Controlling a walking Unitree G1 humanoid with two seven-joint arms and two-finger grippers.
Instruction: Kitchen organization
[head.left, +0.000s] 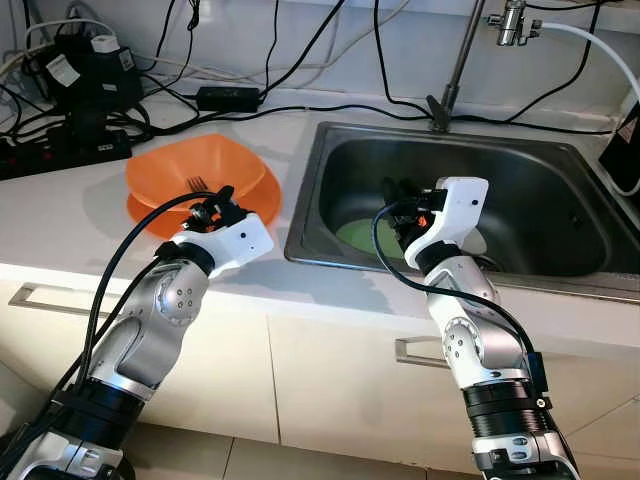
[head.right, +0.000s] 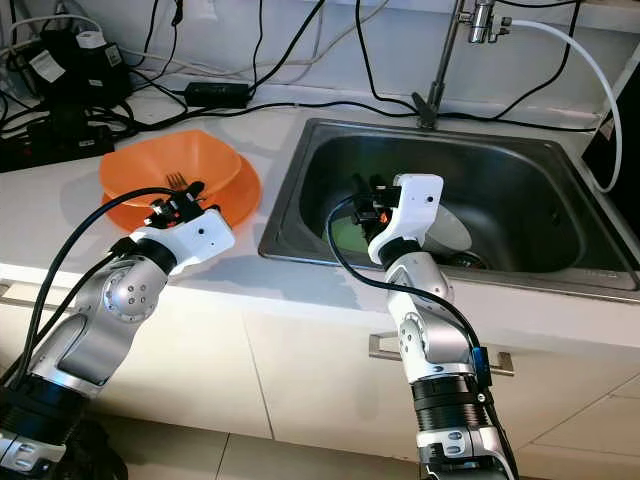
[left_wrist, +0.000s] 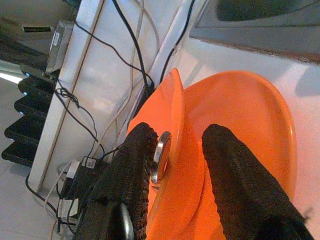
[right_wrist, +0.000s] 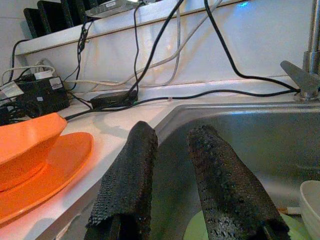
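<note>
Hovering: left end effector (left_wrist: 175, 165) open over orange bowl (head.left: 200, 172) | right end effector (right_wrist: 172, 165) open above sink (head.left: 560, 150)

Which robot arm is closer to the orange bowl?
The left one. The left pincer is right over the orange bowl, fingers open around its rim by the fork. The right pincer is off to the side, above the sink.

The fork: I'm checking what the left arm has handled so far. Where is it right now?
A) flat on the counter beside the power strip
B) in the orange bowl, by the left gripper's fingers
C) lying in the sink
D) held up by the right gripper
B: the fork has its tines inside the orange bowl, right at the left gripper, whose fingers flank its handle.
</note>
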